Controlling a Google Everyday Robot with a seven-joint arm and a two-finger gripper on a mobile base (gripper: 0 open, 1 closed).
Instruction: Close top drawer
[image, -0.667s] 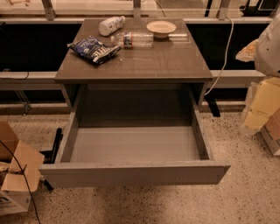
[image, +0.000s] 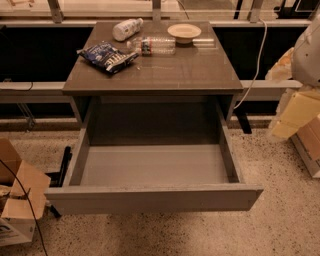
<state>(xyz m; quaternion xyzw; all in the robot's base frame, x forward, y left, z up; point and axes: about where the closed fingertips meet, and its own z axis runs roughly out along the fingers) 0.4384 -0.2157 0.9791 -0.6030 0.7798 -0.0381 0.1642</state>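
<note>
The top drawer (image: 152, 199) is standing pulled far out beneath the tabletop (image: 190, 75). The gripper (image: 295, 114) is hanging at the right edge, well apart from the drawer, and we cannot tell its state. We are judging that the best push is landing flat on the middle of the front panel and going straight inward, so the box is not skewing. The panel is looking plain, smooth, grey and handle-less; the box is looking wide and shallow.
</note>
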